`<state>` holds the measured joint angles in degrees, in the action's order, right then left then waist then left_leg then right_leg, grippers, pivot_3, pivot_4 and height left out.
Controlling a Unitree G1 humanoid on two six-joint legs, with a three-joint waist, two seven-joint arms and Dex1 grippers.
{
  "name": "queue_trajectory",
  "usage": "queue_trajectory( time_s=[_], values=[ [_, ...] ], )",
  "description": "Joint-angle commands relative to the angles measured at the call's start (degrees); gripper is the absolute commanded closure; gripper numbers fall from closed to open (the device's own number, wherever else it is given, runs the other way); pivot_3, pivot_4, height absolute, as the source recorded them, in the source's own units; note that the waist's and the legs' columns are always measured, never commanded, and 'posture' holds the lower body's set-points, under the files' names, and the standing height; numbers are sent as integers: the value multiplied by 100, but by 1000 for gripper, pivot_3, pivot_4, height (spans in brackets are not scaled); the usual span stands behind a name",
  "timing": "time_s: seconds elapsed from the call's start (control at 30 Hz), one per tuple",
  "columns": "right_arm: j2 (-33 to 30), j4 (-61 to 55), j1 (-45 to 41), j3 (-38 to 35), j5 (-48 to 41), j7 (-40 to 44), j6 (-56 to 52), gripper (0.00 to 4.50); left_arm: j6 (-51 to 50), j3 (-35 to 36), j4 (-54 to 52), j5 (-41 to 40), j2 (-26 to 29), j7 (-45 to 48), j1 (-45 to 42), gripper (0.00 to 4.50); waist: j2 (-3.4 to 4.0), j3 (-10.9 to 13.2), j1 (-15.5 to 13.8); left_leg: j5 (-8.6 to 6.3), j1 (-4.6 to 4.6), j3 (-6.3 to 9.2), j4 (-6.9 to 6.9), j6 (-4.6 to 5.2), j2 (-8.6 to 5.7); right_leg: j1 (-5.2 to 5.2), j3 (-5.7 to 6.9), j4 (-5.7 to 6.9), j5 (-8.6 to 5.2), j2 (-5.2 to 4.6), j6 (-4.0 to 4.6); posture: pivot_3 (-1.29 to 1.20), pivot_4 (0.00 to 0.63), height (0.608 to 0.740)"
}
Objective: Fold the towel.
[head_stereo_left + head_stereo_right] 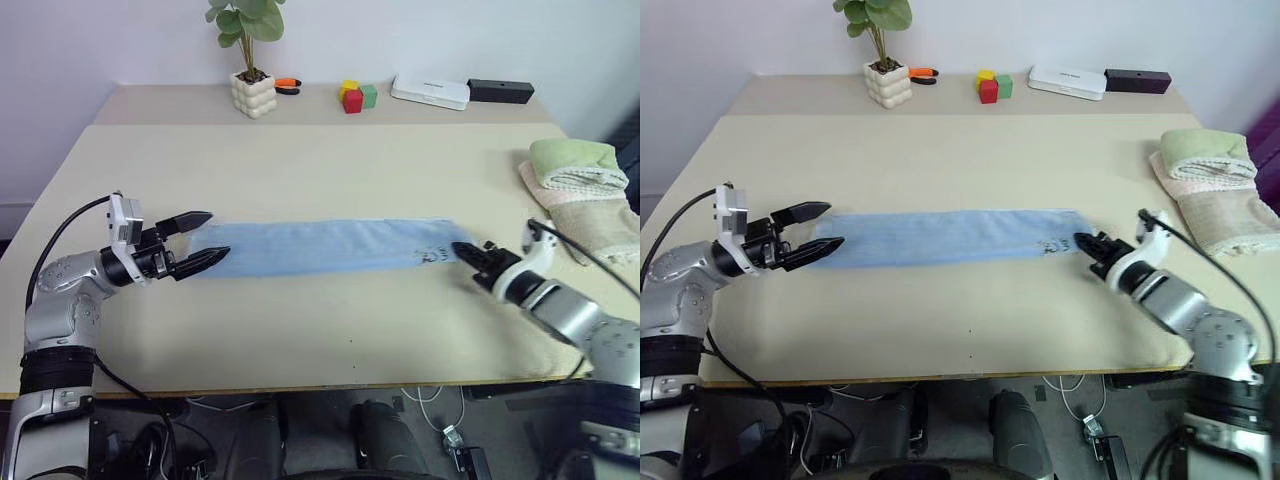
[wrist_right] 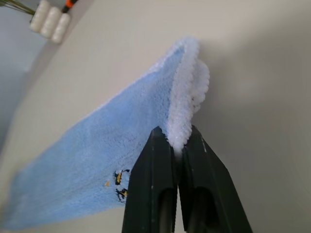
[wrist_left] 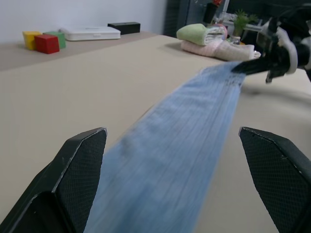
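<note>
Overhead, the light blue terry towel (image 1: 320,247) lies as a long narrow strip on the beige table (image 1: 320,330). Left wrist: left gripper (image 3: 177,145) spread wide over its end. Right wrist: right gripper (image 2: 179,141) pinches the towel's fluffy whitish edge.

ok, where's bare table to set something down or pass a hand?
Free: the wide strip between the towel and the back row (plant pot, blocks, white box), and the strip between the towel and the table's near edge. Crowded: right edge, by the folded towels.
</note>
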<state>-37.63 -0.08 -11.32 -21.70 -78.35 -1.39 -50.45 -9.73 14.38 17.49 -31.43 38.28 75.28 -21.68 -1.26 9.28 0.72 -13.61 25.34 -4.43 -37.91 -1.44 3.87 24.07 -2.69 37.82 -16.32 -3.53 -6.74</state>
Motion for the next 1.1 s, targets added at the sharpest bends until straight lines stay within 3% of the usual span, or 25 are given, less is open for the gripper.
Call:
queue_trajectory(
  time_s=[0.03,0.3,0.57,1.1],
  values=[
    [-467,42,-57,-253,397,610,-107,4480,213,3,88,65,2,23,-220,0,0,0,0,0,0,0,0,0,0,0,0,0,0,1,0,0,150,735],
    [-1239,-915,-278,623,1664,1686,-356,4480,313,-34,251,120,-6,78,-342,0,0,0,6,-1,1,-2,0,2,0,1,-2,-4,0,0,-1,0,150,735],
    [-641,-1641,-1565,1417,1880,1553,-886,4480,317,8,140,113,74,98,-297,0,-2,1,-46,-1,8,-2,1,3,2,9,-1,-6,0,1,-1,0,150,735],
    [614,-1637,-1915,3027,3050,2322,-1048,4480,91,190,-809,-59,254,-137,446,0,-3,1,-7,-2,14,-5,0,4,2,10,-1,-15,1,-1,0,0,150,735]
  ],
)
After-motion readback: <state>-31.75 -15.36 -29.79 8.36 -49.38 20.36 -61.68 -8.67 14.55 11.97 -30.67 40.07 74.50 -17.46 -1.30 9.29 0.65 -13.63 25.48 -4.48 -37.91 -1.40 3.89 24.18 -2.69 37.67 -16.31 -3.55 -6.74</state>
